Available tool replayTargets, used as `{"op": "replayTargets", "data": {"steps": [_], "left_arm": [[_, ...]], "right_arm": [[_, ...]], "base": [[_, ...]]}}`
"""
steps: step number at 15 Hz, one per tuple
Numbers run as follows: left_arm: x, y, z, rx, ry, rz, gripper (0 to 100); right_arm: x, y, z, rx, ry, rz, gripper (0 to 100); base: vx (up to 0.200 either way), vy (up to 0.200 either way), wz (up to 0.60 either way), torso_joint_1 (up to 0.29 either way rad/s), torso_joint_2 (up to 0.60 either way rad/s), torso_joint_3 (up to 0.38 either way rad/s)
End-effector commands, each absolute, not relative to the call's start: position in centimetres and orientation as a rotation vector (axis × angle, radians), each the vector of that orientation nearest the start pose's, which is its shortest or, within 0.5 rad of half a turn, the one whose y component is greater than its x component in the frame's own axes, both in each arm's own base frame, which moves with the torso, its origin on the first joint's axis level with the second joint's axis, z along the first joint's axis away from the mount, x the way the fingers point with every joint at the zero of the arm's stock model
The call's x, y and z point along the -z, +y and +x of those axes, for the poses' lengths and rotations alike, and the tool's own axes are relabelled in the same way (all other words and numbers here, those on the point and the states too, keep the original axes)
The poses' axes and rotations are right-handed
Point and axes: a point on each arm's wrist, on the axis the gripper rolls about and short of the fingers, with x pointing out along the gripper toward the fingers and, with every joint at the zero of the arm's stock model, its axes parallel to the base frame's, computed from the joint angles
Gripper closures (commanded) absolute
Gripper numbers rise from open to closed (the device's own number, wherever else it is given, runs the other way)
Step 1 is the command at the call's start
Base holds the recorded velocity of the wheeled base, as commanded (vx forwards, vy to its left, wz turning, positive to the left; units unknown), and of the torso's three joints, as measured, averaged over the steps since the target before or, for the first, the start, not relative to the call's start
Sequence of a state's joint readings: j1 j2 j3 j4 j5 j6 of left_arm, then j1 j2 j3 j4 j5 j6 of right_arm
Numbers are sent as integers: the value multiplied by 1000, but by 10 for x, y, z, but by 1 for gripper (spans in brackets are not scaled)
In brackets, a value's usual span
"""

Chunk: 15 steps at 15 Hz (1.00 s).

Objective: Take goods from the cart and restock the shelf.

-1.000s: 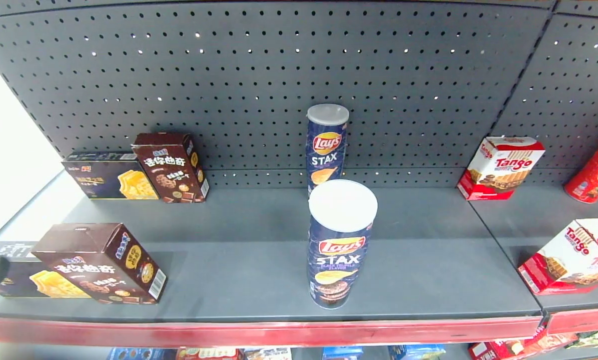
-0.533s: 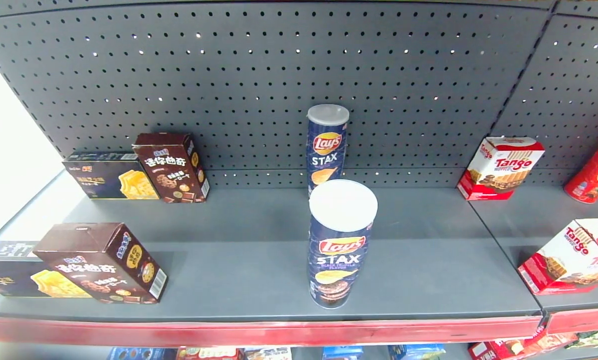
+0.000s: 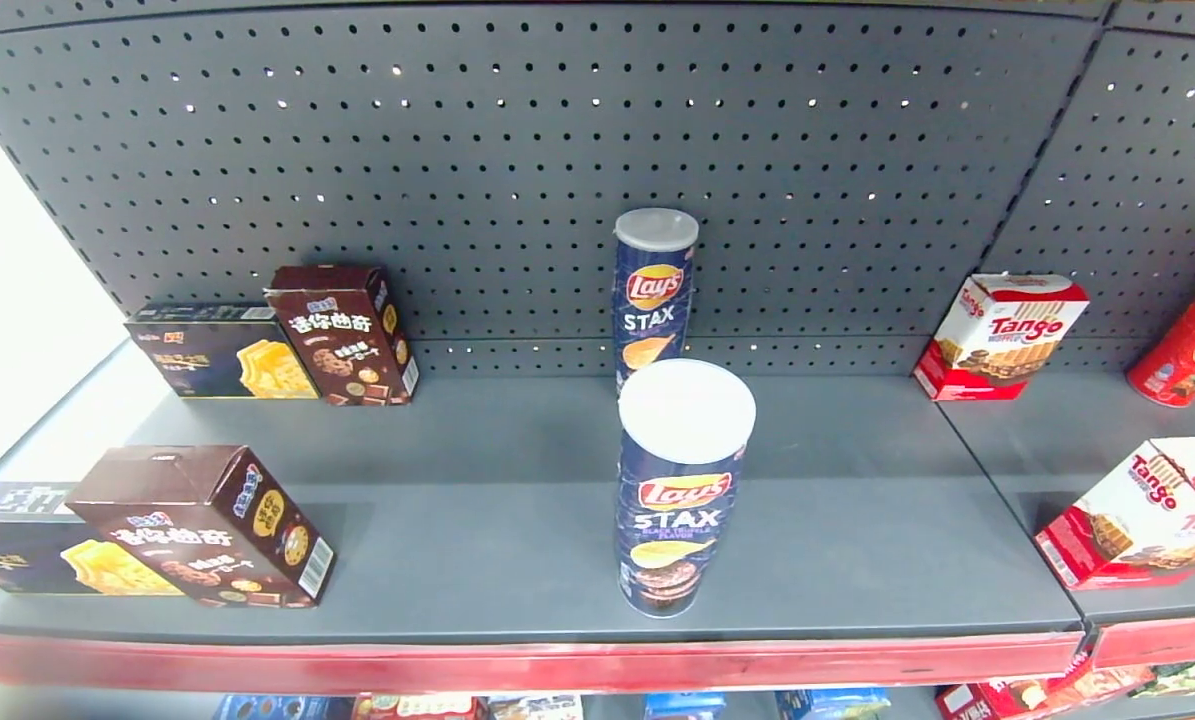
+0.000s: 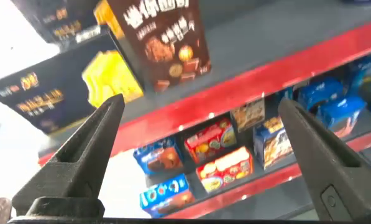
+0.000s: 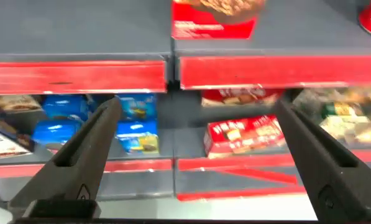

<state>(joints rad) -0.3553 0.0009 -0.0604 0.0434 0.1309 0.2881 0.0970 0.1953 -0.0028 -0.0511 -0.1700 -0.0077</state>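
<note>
On the grey shelf [image 3: 517, 560] two dark blue crisp cans stand upright in a line, one near the front [image 3: 679, 490] and one at the back panel [image 3: 652, 295]. Brown and black-yellow biscuit boxes sit at the front left [image 3: 202, 525] and back left [image 3: 337, 335]. My left gripper [image 4: 201, 121] is open and empty, below and in front of the shelf's left end, facing the brown box [image 4: 163, 37] and the red shelf edge [image 4: 235, 93]. My right gripper [image 5: 194, 121] is open and empty, facing the red edge [image 5: 79, 76] and the lower shelf.
Red-and-white wafer boxes [image 3: 1002, 335] [image 3: 1147, 515] and a red can [image 3: 1192, 345] occupy the neighbouring bay on the right. Blue packets [image 5: 129, 121] and red boxes [image 5: 244, 137] fill the lower shelf. Bare shelf surface lies on either side of the front can.
A dark gripper tip seen at the head view's left edge one second ago has dropped out of that view. The goods on the shelf have not moved.
</note>
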Motion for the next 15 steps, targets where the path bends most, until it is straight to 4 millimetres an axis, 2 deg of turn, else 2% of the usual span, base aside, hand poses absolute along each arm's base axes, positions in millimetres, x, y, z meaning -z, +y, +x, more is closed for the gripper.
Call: {"op": "replayTargets", "data": {"steps": [1,4,5,6,7,8,10,11,13,14,15], "left_arm": [[-85,12,-24,196,-35,264,0],[-85,13,-24,176,-29,259,0],[-85,12,-24,164,-26,254,0],[-85,12,-25,141,-22,244,0],[-85,12,-25,140,-21,235,0],[-85,12,-25,126,-18,234,0],[-85,13,-24,86,-4,236,0],[-85,12,-23,78,7,239,0],[-86,13,-22,46,20,242,0],[-86,13,-22,46,20,242,0],[-86,13,-22,49,21,242,0]], "right_arm": [[-84,-5,-15,75,35,-14,0],[-83,-9,-15,253,52,-21,0],[-83,-9,-13,196,71,-25,0],[-83,-6,-11,-75,87,-25,0],[-83,-6,-10,-175,88,-26,0],[-83,-7,-9,-173,101,-30,0],[-84,-6,-8,-13,129,-10,0],[-83,-5,-7,127,149,-4,0],[-83,-3,-12,283,97,13,0],[-82,-3,-15,277,59,18,0],[-82,-1,-15,193,47,42,0]], "base": [[0,0,0,0,0,0],[0,0,0,0,0,0],[0,0,0,0,0,0],[0,0,0,0,0,0],[0,0,0,0,0,0],[0,0,0,0,0,0],[0,0,0,0,0,0],[0,0,0,0,0,0],[0,0,0,0,0,0],[0,0,0,0,0,0],[0,0,0,0,0,0]]}}
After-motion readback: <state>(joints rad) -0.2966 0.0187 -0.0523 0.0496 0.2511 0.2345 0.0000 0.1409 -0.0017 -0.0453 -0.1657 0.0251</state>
